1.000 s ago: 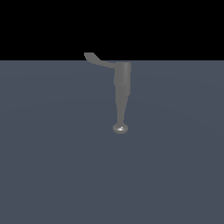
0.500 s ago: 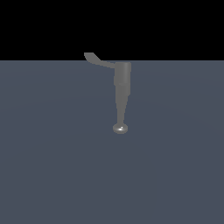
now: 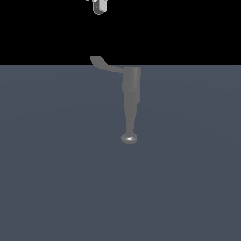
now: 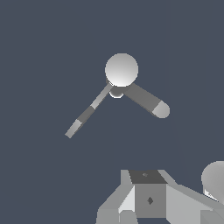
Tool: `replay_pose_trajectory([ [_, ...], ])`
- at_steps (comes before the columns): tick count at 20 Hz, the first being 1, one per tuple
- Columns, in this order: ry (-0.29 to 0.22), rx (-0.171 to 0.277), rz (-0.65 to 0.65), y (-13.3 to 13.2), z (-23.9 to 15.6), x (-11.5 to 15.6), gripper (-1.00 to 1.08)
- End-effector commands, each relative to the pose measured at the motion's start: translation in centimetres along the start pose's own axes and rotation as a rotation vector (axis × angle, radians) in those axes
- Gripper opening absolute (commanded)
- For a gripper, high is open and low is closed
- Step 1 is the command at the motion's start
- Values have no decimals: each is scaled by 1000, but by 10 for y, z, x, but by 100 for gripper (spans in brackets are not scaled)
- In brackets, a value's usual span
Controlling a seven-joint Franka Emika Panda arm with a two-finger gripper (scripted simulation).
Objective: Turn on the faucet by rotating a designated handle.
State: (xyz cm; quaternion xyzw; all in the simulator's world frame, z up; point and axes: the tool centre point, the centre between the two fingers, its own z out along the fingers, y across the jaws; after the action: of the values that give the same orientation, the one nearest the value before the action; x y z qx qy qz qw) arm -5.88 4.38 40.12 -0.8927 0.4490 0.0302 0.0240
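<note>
**Gripper high above the faucet, nothing in its way**

The broad flat slate-grey matte floor fills the lower part of the exterior view and the whole background of the wrist view; behind it in the exterior view the room is plain black; no other object stands on the floor near the fixture.

The grey matte metal faucet stands near the middle of the floor in the exterior view, its thick cylinder body uppermost at the line where floor meets black, tapering down the picture to a narrow stem that ends in a small shiny rounded knob; in the wrist view it is seen end-on, with a pale round cap in the centre and a thicker grey arm reaching away from it.

The thin curved grey handle sticks out sideways from the thick cylinder toward the exterior view's left, its flattened paddle tip at the far end; in the wrist view it shows as a slim lever angling away from the round cap.

The white blocky robot gripper shows only as a small piece at the upper edge of the exterior view, well apart from the handle and touching nothing; in the wrist view only grey and white blocks of it appear at the picture's edge; how far the fingers are spread, I cannot tell.
</note>
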Motion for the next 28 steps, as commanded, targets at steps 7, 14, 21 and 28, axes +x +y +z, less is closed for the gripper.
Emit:
replay_pose_trajectory([
  [7,16,0,218,-34,28,20,-100],
  [14,35,1,395,-61,54,35,-100],
  [21,57,5,548,-83,79,48,-100],
  [28,72,9,640,-96,95,55,-100],
])
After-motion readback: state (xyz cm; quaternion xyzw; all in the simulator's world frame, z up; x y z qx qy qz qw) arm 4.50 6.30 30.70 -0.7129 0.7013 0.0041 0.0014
